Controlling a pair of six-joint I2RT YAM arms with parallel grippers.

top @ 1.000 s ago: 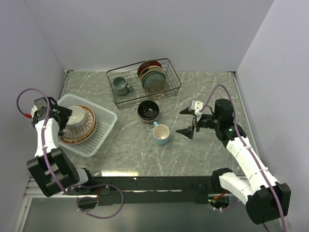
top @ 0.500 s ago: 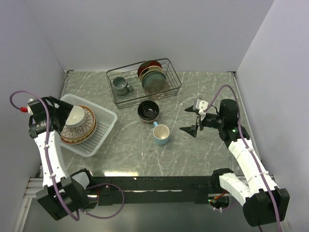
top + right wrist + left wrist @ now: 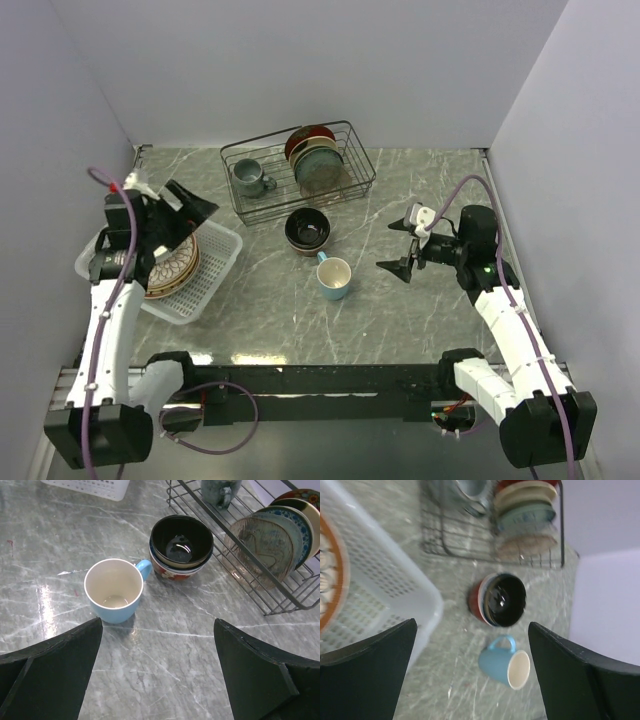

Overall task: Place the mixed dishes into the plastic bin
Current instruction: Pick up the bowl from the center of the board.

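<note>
Though blurry from left wrist, blue mug (image 3: 112,591) sharp from right.

Grey marbled surface (image 3: 400,320) carries a black wire rack (image 3: 282,185) at far centre, with a grey mug (image 3: 248,178) upright in its left part and a close row of plates (image 3: 314,158) on edge in its right part, the reddish one farthest and the brownish one nearest.
</note>
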